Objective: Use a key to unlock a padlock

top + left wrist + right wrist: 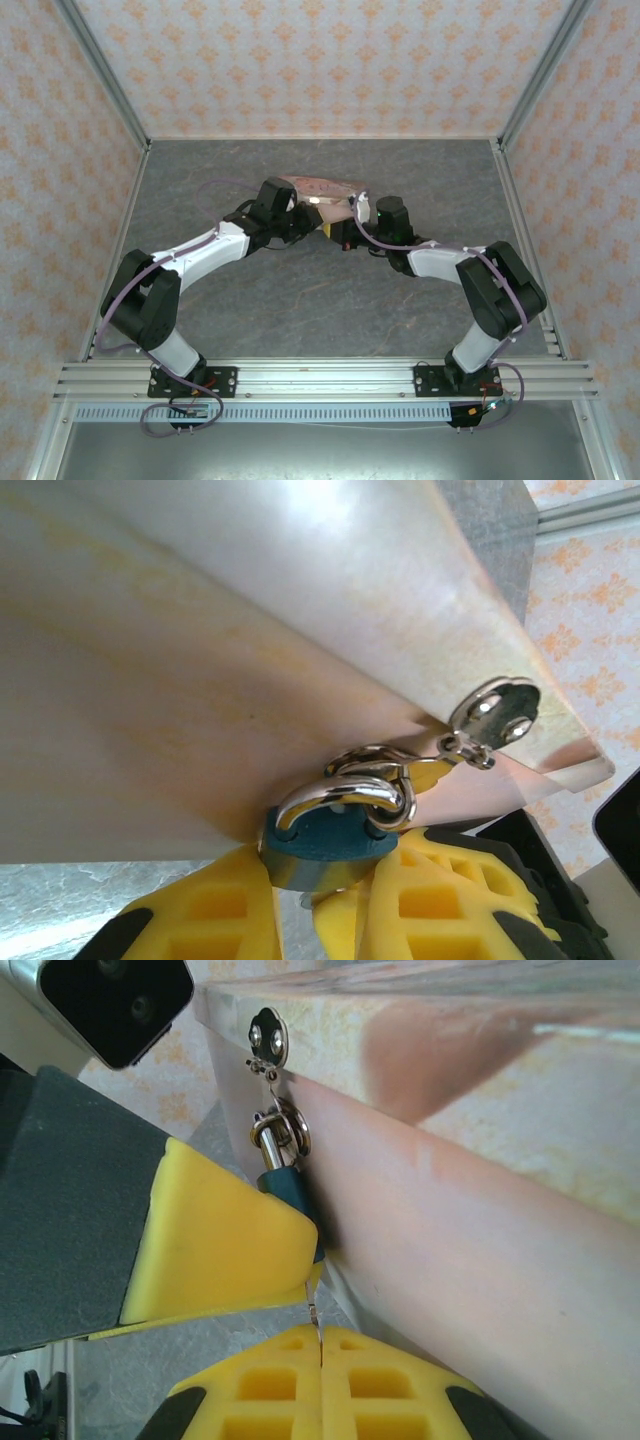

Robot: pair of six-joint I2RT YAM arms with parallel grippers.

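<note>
On the overhead camera I see both arms reaching in to the pink metal tin box (322, 187), which is toward the back of the grey stone-patterned worktop (330, 300), about mid-width. The left jaws are clenched on the tiny dark blue-green metal padlock (325, 845). Their yellow pads (225, 910) press its two sides, right against the tin's wall. The padlock's silver shackle (345, 792) runs through a ring hanging from the small round hasp plate (497, 708) riveted to the tin (both shackle legs look seated in the body). The right jaws are squeezed fully together just beneath the padlock, pinching a thin silver key (314, 1315) that points up at its underside. The key's tip is hidden behind a left pad, so I cannot tell whether it is in the keyhole.
</note>
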